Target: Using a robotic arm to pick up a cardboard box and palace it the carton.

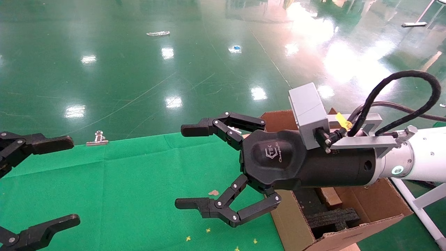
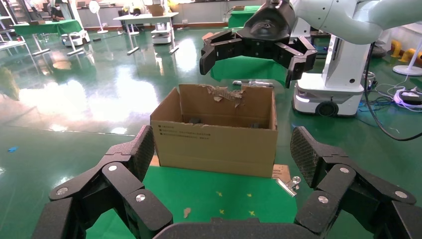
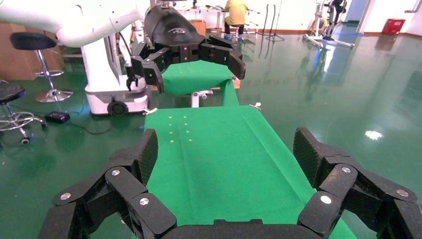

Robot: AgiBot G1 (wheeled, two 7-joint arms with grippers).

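Note:
The carton (image 1: 289, 223) stands at the right end of the green table, flaps up, one ragged; it also shows in the left wrist view (image 2: 214, 144). Black foam blocks (image 1: 331, 218) lie inside it. A small flat brown cardboard box (image 1: 329, 196) lies in the carton beside the foam, partly hidden under my right arm (image 1: 425, 157). My right gripper (image 1: 186, 166) is open and empty, held above the table just left of the carton; it also appears in the left wrist view (image 2: 250, 65) and its own view (image 3: 226, 152). My left gripper (image 1: 69, 181) is open and empty at the far left.
The green cloth (image 1: 139, 181) covers the table. A metal binder clip (image 1: 97, 137) sits at its far edge, another clip (image 2: 288, 185) near the carton. A flat printed cardboard piece (image 2: 281, 172) lies at the carton's foot. Shiny green floor lies beyond.

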